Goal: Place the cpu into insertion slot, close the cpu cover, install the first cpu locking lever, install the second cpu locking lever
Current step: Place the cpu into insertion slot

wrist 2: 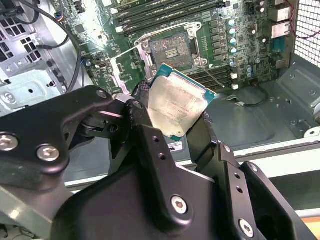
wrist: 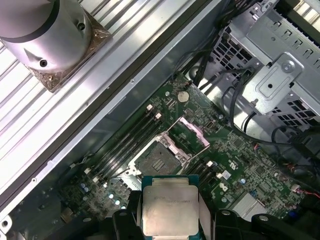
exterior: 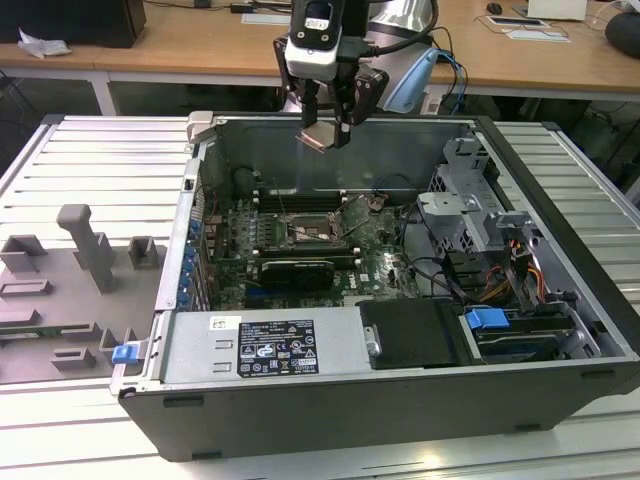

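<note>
One slight tilt of the cpu (wrist 2: 177,102) clamped in my gripper (exterior: 328,132), high above the open insertion slot (wrist 2: 171,50), could bend its pins.

The jaws cover 2 edges of the cpu (wrist 2: 179,102).

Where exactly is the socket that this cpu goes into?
Look inside the open computer case, at the green motherboard. The socket sits between the long black memory slots and the long black card. It is the only square metal-framed recess there, its silver cover swung open.
</note>
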